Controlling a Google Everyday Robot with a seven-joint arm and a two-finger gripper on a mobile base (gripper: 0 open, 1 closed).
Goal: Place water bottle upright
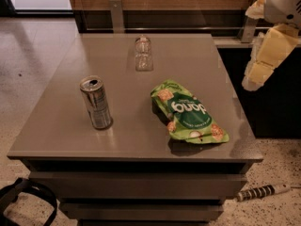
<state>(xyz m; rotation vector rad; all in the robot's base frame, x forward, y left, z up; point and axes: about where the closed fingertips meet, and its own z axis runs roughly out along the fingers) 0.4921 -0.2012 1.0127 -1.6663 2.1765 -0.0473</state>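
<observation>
One hand (256,74) right of table (197,60), seemingly empty; fully open; water bottle (143,53) well apart.

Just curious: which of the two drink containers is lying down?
The clear water bottle near the far edge lies on its side; the silver can stands upright. The gripper hangs right of the table.

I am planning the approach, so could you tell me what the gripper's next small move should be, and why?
Probably swing the gripper left, over the table, toward the water bottle. The gripper hangs beyond the table's right edge, well away from the bottle, which sits near the far edge, apart from the can and the snack bag.
</observation>
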